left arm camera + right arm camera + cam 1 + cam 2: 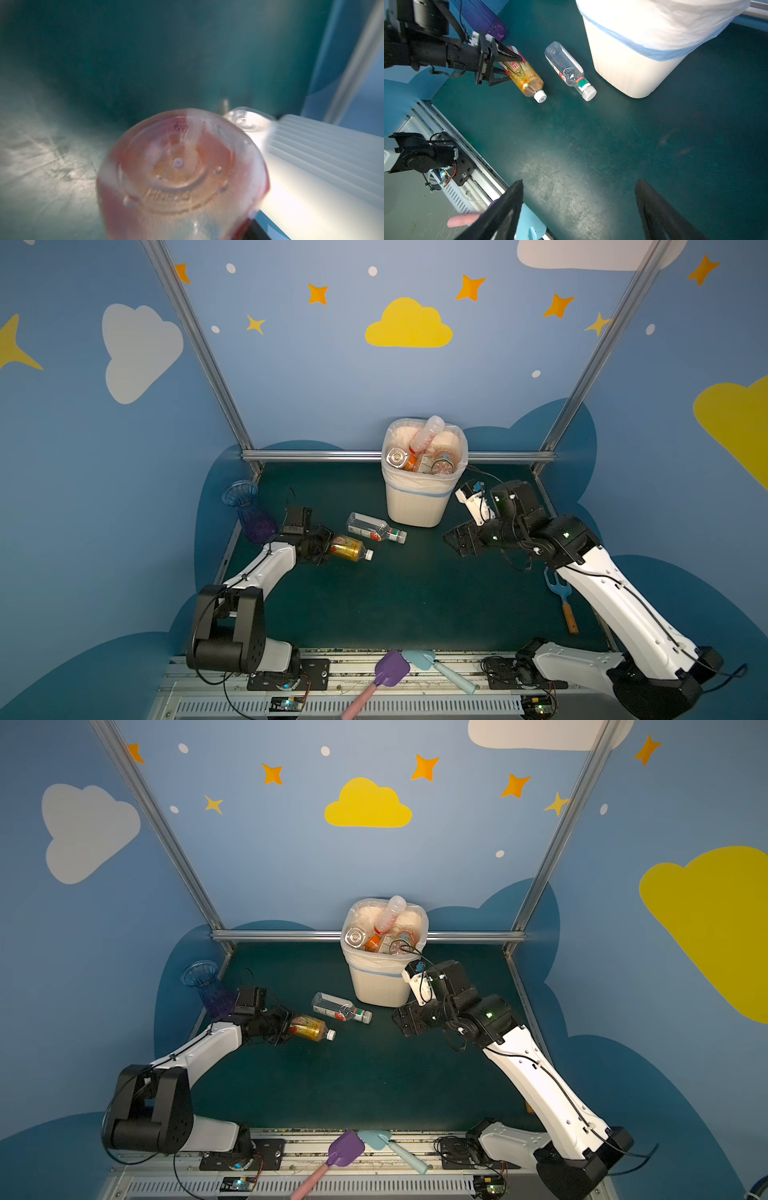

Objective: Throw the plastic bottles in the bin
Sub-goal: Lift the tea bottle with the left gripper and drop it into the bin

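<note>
In both top views, nearly finished: several plastic bottles [422, 448] heaped in the tall off-white ribbed plastic bin [415, 506], two left on the green mat [395, 605]. Left wrist: up close, the blurred base of the red-labelled amber-liquid bottle [180, 172]. Right wrist: left gripper [516, 68] closed around that base; clear green-banded bottle [569, 70] loose beside the bin; right gripper [579, 181] wide open, empty.
</note>
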Controlling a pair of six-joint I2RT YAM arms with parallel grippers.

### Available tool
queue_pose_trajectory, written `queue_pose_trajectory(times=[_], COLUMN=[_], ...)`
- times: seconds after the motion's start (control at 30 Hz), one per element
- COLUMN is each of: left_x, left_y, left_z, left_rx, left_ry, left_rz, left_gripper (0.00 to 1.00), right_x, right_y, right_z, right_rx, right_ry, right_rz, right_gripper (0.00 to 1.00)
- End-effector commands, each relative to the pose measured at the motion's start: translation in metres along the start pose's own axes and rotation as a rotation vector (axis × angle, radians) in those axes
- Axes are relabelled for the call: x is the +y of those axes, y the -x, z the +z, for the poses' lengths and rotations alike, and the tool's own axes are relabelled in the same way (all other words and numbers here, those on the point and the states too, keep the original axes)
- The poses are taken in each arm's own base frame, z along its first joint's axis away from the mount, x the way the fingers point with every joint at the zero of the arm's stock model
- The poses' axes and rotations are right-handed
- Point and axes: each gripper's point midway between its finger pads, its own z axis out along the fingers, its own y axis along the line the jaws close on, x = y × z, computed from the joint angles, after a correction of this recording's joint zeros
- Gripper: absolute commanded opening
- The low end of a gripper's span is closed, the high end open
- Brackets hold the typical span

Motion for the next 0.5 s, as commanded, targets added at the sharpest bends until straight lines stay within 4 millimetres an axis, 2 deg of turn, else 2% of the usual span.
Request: queue_pose_trajectory(times=[0.0,0.1,0.27,0.47], left_x=[-0.015,-0.040,-0.102,-0.192], left_y=[0.011,0.021,0.033,0.039], left_z=[-0.036,-0.071,-0.143,-0.253], left_rx=[-0.074,-0.148,-0.304,-0.533], left_ry=[-0.003,-0.056,-0.193,-0.381], left_rz=[0.095,0.163,0.318,0.502], left_gripper=[0.57,0.58,0.58,0.57], right_x=[-0.004,-0.007,-0.014,-0.024], right_y=[0.008,0.011,0.017,0.027], right_z=[-0.009,-0.013,-0.025,-0.045], right_rx=[-0.050,-0.073,-0.132,-0.219], right_ry=[-0.026,-0.041,-0.084,-0.145], right_rz=[0.021,0.030,0.044,0.056], right_gripper=[0.85,0.85,0.85,0.85])
